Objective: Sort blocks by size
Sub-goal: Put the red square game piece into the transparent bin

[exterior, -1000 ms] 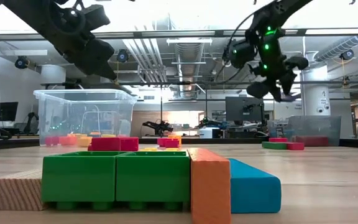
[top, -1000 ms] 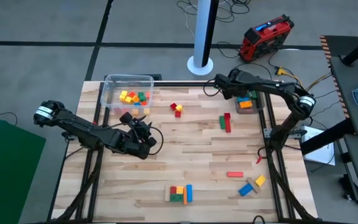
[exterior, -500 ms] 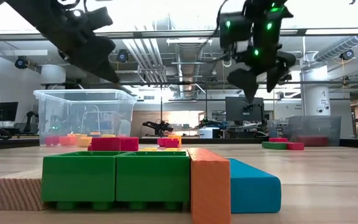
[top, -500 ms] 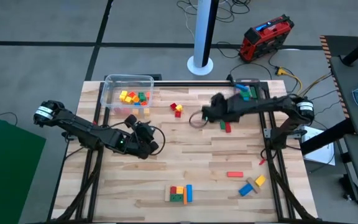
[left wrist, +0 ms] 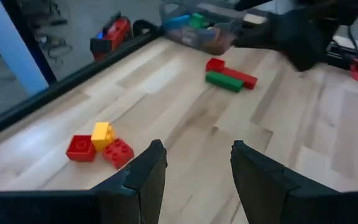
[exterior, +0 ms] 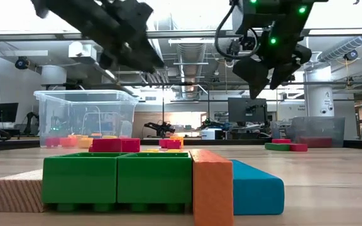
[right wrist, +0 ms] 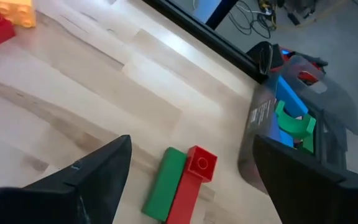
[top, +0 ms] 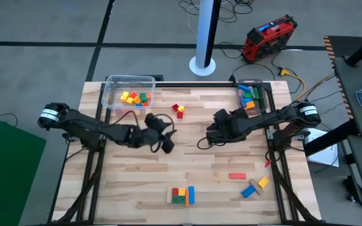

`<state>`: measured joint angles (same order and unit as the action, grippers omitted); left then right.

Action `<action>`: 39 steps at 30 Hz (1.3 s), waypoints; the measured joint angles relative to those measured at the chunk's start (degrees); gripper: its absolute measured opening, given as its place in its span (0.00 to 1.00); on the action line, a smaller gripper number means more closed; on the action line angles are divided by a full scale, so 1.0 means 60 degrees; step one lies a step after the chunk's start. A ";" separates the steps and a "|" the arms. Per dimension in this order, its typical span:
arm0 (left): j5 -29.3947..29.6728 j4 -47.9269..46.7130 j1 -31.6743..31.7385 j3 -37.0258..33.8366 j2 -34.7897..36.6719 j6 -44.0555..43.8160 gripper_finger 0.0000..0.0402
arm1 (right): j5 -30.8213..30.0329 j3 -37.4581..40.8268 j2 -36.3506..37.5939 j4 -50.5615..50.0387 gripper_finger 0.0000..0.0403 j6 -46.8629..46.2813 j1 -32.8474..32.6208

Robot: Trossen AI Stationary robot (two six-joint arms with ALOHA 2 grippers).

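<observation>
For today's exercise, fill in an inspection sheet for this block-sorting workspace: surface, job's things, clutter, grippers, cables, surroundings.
Surface: wooden table, intact.
Job's things: blocks in loose groups; red and green bars side by side; more in clear tub and dark tray.
Clutter: nothing seen.
Grippers: left gripper open, empty, raised; right gripper open, empty, over the bars.
Cables: on floor behind table.
Surroundings: red device, white pole.

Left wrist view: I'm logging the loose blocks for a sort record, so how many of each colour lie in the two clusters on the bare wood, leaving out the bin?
red blocks: 4 (three small, one bar)
yellow block: 1
green block: 1
Total: 6
</observation>
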<state>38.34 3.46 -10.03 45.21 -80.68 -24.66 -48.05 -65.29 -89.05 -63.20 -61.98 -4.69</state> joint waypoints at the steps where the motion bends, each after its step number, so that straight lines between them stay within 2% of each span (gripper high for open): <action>1: -0.0081 0.0091 0.0193 -0.0002 -0.0098 -0.0129 0.39 | -0.0001 0.0029 0.0042 -0.0048 0.79 -0.0027 -0.0060; 8: -0.0426 0.0111 0.1319 0.0057 -0.0782 -0.0801 0.40 | -0.0298 0.0462 0.0893 -0.0198 0.76 -0.0626 -0.0670; 14: -0.0585 0.0056 0.1697 0.0950 -0.1825 -0.0806 0.45 | -0.0805 0.0895 0.1790 -0.0151 0.78 -0.1253 -0.1331; 20: -0.0801 -0.2559 0.2032 0.2732 -0.2953 -0.1209 0.47 | -0.0850 0.1223 0.2106 -0.0116 0.82 -0.1698 -0.1666; 23: -0.0762 -0.3379 0.2098 0.3397 -0.3629 -0.1304 0.47 | -0.0791 0.1241 0.2040 -0.0063 0.83 -0.1700 -0.1741; 31: -0.0484 -0.4531 0.2709 0.4306 -0.4845 -0.2170 0.47 | -0.0557 0.1241 0.2056 0.0023 0.84 -0.1405 -0.1805; 39: -0.1004 -0.4669 0.3152 0.4393 -0.5090 -0.2632 0.47 | -0.0418 0.1241 0.2087 0.0164 0.83 -0.0997 -0.1828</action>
<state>32.32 -24.56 8.88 71.57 -111.22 -40.45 -50.55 -57.84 -76.53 -62.22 -67.96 -15.66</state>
